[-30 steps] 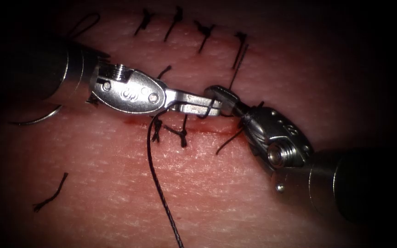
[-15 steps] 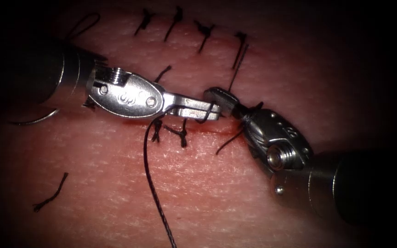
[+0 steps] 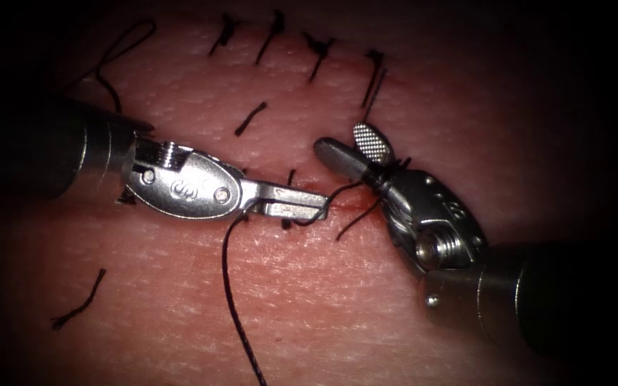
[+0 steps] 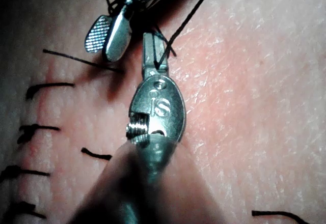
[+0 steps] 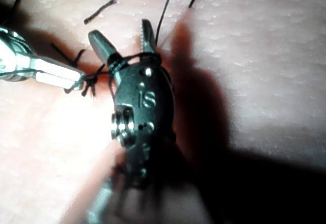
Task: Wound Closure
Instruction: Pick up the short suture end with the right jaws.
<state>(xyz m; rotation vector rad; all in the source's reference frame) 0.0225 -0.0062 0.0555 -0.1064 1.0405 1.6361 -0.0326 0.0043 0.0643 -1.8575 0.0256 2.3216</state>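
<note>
Opened since before, right gripper [image 3: 355, 149] holds nothing — left gripper [image 3: 309, 205] clamps thread [image 3: 232, 300] wound around the right one.

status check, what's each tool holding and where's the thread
Left tool shut on the thread at the cut. Right tool open, holding nothing, thread looped round its wrist. Needle not made out.

Bare tissue [image 3: 395, 322] is left free below the cut, crossed by the thread [image 3: 232, 300]; above, passage is crowded by knotted stitches [image 3: 316, 50].
</note>
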